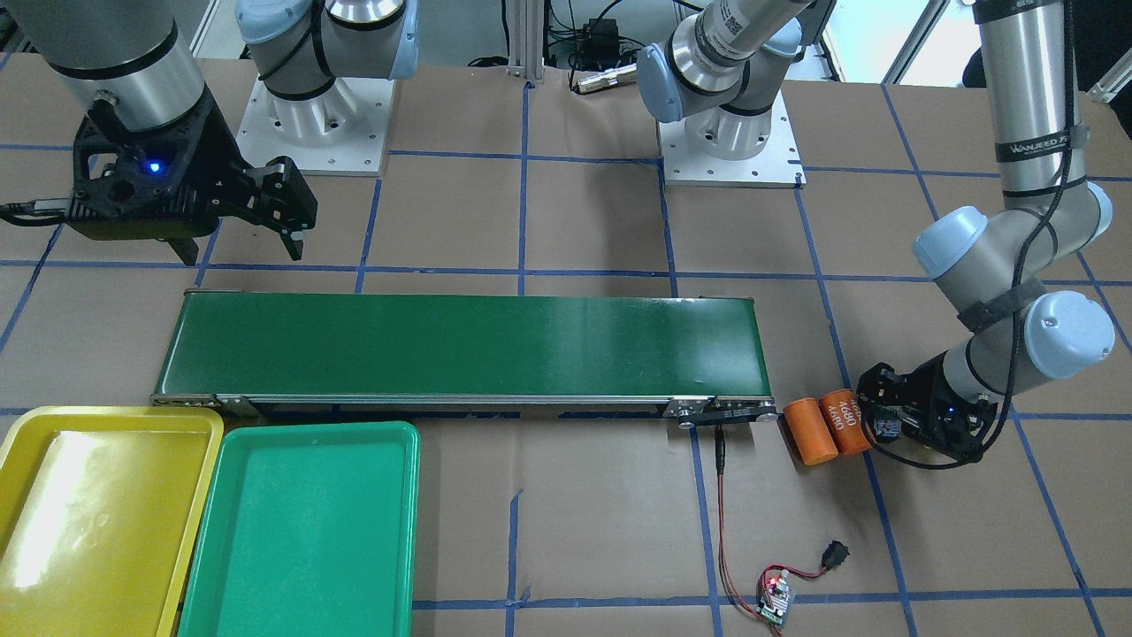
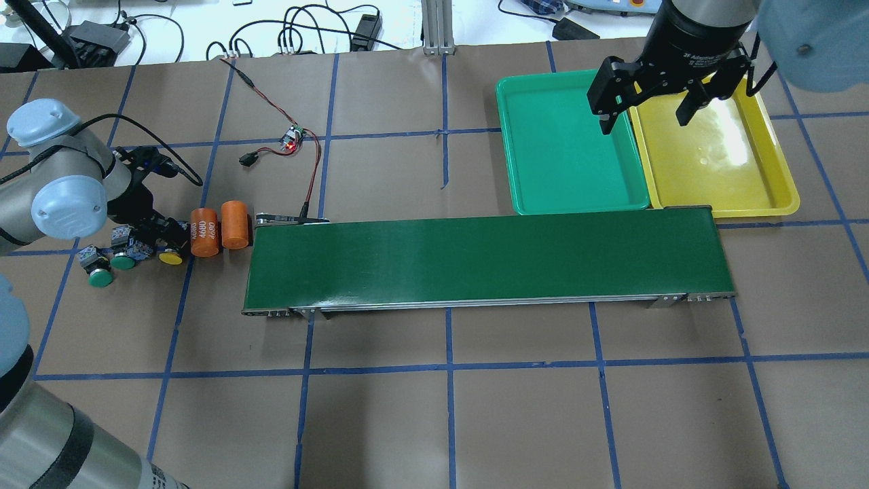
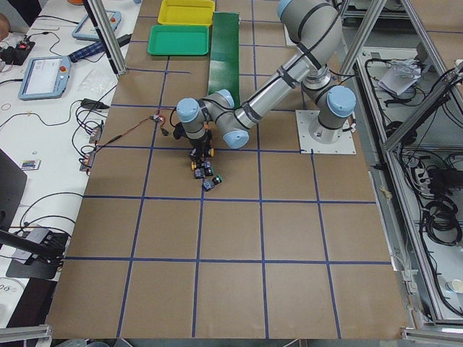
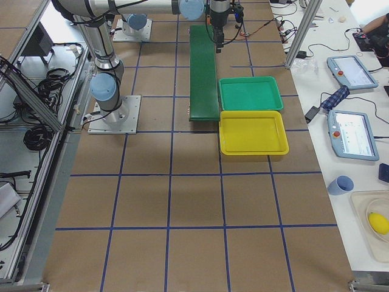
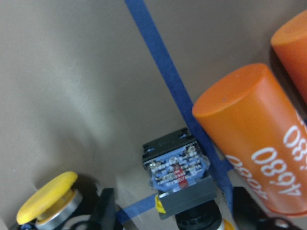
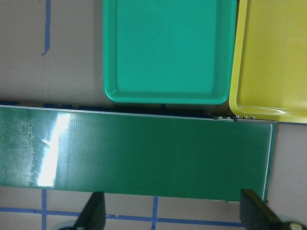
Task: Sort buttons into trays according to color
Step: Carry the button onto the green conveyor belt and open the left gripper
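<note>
On the taped desk (image 2: 475,407), the left gripper (image 2: 151,236), jaws apart, is straddling a button (image 5: 176,172) at nine o'clock, presumably to grasp it. The right gripper (image 2: 645,122), jaws apart, is waiting near the trays (image 2: 577,204) at one o'clock.

Silver arms (image 1: 1026,88), pale-blue caps (image 1: 1070,336), black hands (image 2: 643,121) (image 2: 166,238)

I get bright, even light from above across the worktop (image 2: 516,407), and the shadows under the arms are soft and short. The yellow tray (image 1: 133,531) throws a white patch of glare off its glossy floor. In the right wrist view the conveyor belt (image 6: 144,153) carries a pale streak of reflection. The fixed views are sharp. The left wrist view sits too close, so the orange cylinder (image 5: 254,143) and the yellow-capped button (image 5: 48,196) look soft.
</note>
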